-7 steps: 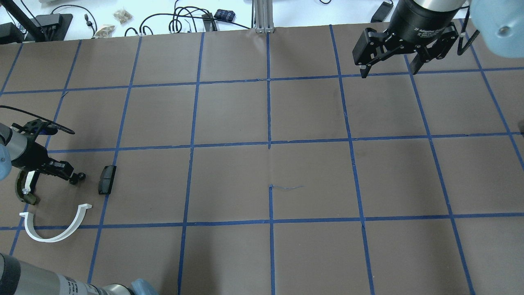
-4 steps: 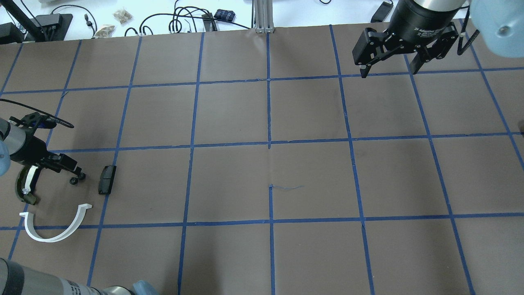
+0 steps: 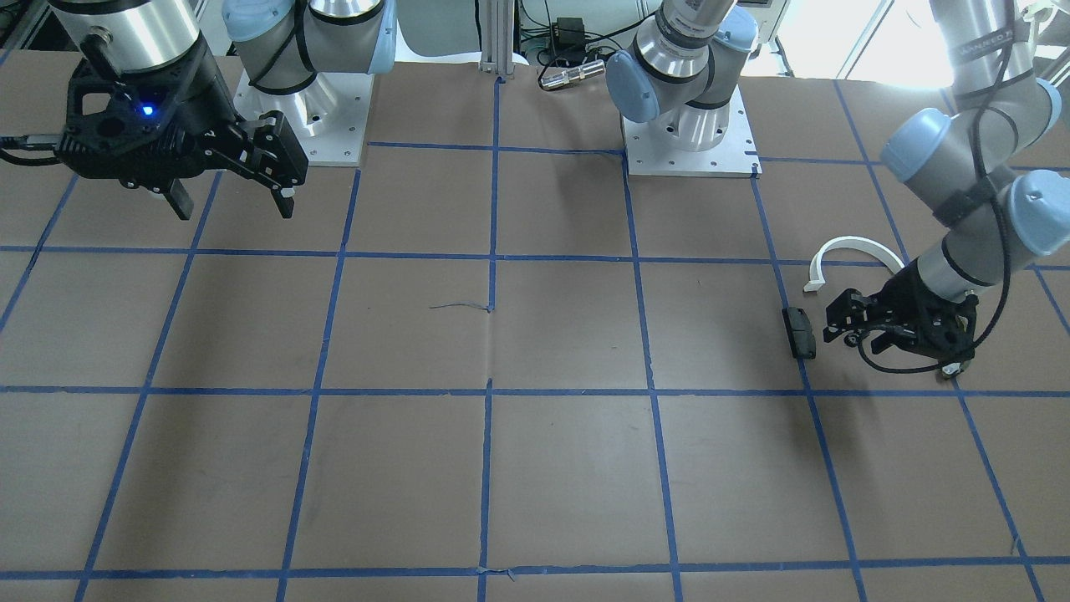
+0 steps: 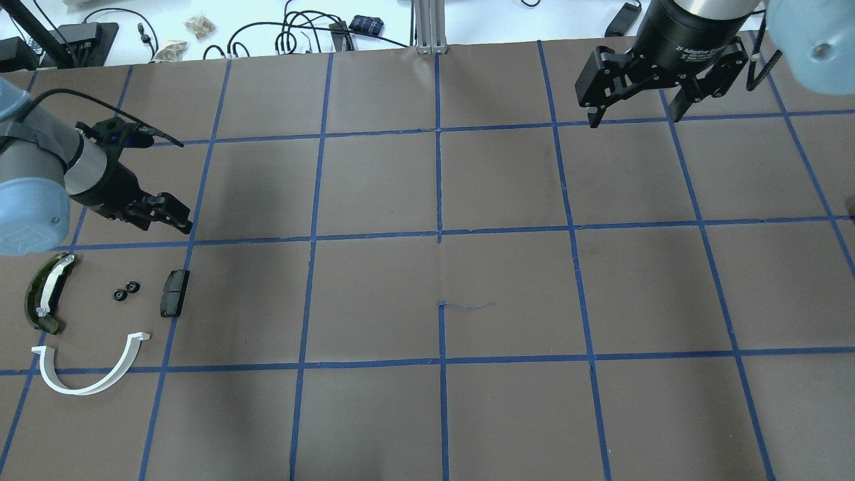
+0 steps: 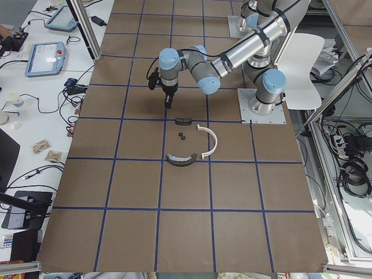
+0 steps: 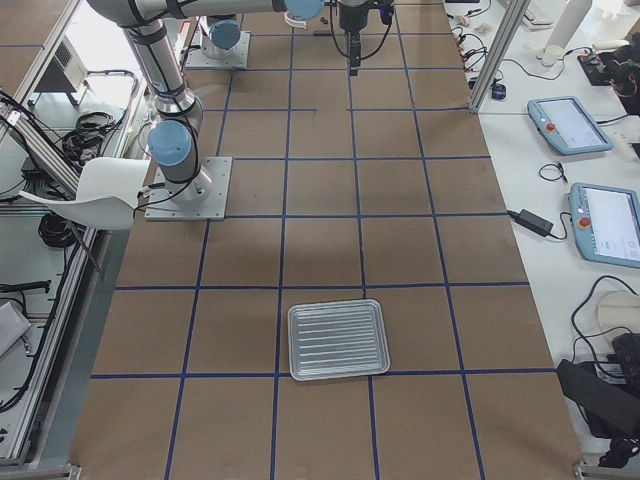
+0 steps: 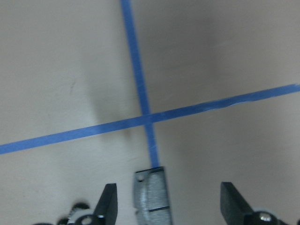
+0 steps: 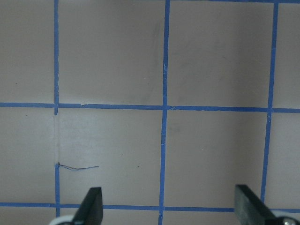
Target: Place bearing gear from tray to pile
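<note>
The bearing gear (image 4: 126,291) is two small black rings lying in the pile, between the dark olive curved piece (image 4: 44,299) and the black block (image 4: 174,292). The white half-ring (image 4: 91,370) lies just in front of them. My left gripper (image 4: 168,219) is open and empty, above the table a little beyond the pile. In the left wrist view its fingers (image 7: 109,201) stand wide apart, with the block (image 7: 151,197) and the gear (image 7: 77,211) below. The silver tray (image 6: 338,339) is empty at the table's right end. My right gripper (image 4: 634,117) is open and empty, high at the far right.
The table is brown paper with a grid of blue tape (image 4: 439,234). Cables and small items (image 4: 300,33) lie beyond the far edge. The arm bases (image 3: 685,134) stand at the near edge.
My left gripper has lifted off the bearing gear and moved up and away from the pile toward the far side. The gear stays on the table. The right arm has not moved.
</note>
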Tool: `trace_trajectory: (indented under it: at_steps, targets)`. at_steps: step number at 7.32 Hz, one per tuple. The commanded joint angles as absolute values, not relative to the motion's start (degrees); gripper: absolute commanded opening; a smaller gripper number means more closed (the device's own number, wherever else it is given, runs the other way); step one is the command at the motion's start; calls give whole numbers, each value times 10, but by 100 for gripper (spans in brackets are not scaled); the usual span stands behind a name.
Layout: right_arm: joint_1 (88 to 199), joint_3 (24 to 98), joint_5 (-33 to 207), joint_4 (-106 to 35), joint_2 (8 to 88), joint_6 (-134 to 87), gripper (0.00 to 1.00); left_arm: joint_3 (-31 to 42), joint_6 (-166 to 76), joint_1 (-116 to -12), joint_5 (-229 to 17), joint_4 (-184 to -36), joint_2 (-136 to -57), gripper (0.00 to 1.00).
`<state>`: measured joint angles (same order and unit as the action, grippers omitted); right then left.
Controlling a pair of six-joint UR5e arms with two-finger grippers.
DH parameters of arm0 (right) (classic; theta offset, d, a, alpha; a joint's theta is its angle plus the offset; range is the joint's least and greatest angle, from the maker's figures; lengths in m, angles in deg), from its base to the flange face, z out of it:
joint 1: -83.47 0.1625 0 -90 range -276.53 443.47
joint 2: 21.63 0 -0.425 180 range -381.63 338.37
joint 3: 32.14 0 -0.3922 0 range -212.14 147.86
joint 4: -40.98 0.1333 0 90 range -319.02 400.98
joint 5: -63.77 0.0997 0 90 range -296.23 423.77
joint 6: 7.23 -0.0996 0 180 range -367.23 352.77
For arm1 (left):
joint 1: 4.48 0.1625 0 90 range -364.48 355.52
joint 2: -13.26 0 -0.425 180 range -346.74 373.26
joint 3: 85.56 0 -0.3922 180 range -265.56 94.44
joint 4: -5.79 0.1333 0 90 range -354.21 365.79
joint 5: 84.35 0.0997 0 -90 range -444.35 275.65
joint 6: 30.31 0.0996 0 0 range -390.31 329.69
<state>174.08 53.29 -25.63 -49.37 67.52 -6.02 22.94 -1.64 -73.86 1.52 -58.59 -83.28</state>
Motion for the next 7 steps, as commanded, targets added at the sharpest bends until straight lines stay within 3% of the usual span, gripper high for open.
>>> trace_trajectory:
  at_steps: [1, 3, 4, 7]
  targets:
    - [1741, 533, -255, -493, 675, -60, 100, 116, -231, -879, 33, -685, -810, 93]
    - [1741, 536, -251, -494, 676, -66, 100, 31, -319, -1016, 94, -763, -816, 97]
    - [1741, 536, -250, -495, 676, -69, 100, 16, -355, -1037, 85, -767, -807, 100]
    - [1742, 536, -256, -494, 676, -68, 100, 15, -353, -987, 73, -816, -790, 100]
